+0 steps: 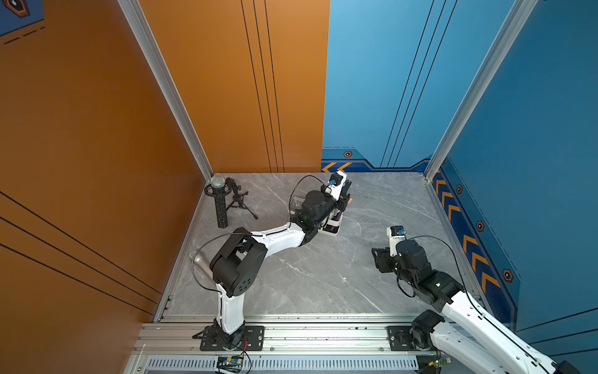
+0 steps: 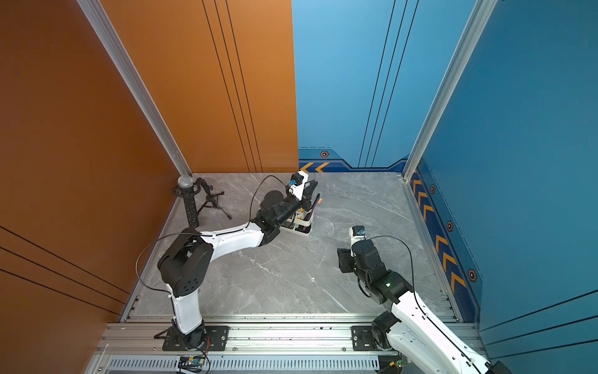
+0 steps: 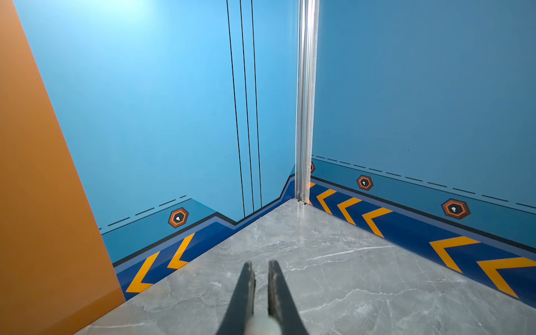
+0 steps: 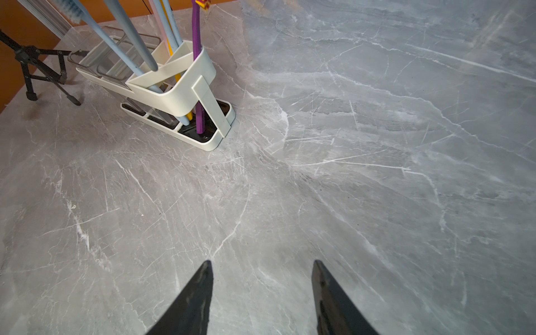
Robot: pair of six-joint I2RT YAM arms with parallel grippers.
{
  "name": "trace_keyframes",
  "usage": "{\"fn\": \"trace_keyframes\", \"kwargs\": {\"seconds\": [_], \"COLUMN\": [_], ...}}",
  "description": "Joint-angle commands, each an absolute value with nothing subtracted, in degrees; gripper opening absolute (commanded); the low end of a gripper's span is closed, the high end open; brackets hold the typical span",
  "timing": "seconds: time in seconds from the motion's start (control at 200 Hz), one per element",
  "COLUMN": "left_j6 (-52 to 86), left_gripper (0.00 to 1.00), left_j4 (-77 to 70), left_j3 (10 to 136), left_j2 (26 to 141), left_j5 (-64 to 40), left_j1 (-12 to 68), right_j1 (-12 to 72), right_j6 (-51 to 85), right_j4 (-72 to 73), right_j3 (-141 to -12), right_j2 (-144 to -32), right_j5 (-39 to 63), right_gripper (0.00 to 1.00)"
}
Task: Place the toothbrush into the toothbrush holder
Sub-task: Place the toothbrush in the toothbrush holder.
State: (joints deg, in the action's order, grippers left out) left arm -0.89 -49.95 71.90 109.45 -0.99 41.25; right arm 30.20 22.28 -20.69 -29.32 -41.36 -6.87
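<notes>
One purple toothbrush (image 4: pixel 198 58) is stood in the end compartment of the toothbrush holder (image 4: pixel 185 95), just beside the closed left pincer (image 3: pixel 261 264); its bristles point up, long axis near vertical. The right pincer (image 4: pixel 262 262) is held apart, well away.

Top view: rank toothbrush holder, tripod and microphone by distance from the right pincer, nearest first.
1. toothbrush holder: mid-scene, left of and behind the right pincer; clearly nearest.
2. tripod: well off to the left, past the holder.
3. microphone: back-left corner, just beyond the tripod; farthest.
</notes>
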Motion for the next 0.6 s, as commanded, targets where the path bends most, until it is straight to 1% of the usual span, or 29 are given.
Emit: {"fn": "trace_keyframes", "kwargs": {"seconds": [0.0,0.34,0.596], "left_j6": [-1.6,-3.0,-2.5], "left_gripper": [0.0,0.0,0.0], "left_j4": [-52.7,-55.0,-61.1], "left_j3": [71.5,68.8,65.9], "left_j2": [110.5,112.7,114.4], "left_j5": [-1.6,0.9,5.1], "left_j1": [41.0,41.3,41.6], "right_j1": [29.1,28.0,27.9], "right_j6": [21.3,21.5,21.8], "right_j4": [-22.5,-22.5,-22.2], "right_j3": [-28.4,-28.3,-28.1], "right_j2": [-40.4,-40.4,-40.6], "right_j5": [-5.2,-3.7,-3.2], "right_gripper": [0.55,0.55,0.55]}}
